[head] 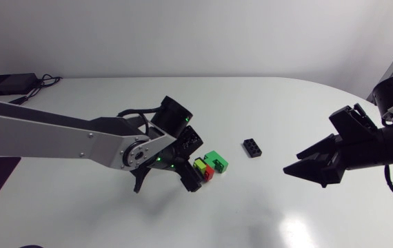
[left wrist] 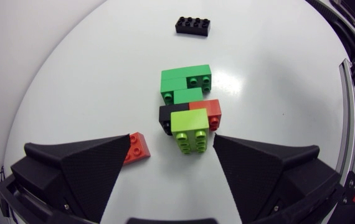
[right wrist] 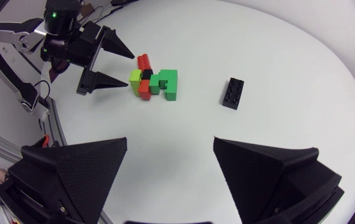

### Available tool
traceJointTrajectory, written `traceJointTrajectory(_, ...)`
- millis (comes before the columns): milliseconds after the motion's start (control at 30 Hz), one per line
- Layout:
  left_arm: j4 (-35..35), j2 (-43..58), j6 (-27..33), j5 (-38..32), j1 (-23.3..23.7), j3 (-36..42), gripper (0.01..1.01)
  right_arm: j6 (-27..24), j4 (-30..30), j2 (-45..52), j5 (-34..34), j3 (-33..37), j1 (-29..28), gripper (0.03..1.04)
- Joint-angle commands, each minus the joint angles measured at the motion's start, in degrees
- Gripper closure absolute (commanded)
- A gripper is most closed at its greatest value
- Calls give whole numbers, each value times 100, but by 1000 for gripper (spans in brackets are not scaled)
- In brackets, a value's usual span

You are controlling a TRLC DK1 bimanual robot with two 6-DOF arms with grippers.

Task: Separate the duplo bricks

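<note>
The white table [head: 307, 213] fills most of the head view, its far edge curving across the upper part of the frame. Right of centre a black brick [head: 253, 147] lies flat and alone, studs up. Near it, at the centre, sits a clump [head: 210, 165] of joined bricks. Its green brick [left wrist: 187, 84] is on the side toward the black brick. Next come a red brick [left wrist: 210, 112] and a black piece [left wrist: 166, 116] side by side, and a lime brick [left wrist: 189, 129] is at the other end. A loose red piece [left wrist: 137, 148] lies just beside the clump, not touching it. At the upper left a black box [head: 7, 84] with cables sits by the table's edge.
</note>
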Motion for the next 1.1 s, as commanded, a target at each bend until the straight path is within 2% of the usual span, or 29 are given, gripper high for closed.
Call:
traceJointTrajectory(0,51,137,-194,-59,-34,187,105,-161,37,71,-69,-121,-40,66)
traceJointTrajectory(433,86,278,-344,-59,-113,319,105,24,256,265,-69,-42,163,66)
traceJointTrajectory(800,-450,383,-810,591,27,618,125,42,379,344,-69,-147,163,66)
traceJointTrajectory(1067,-722,603,-977,626,10,776,125,68,379,326,-69,-165,154,66)
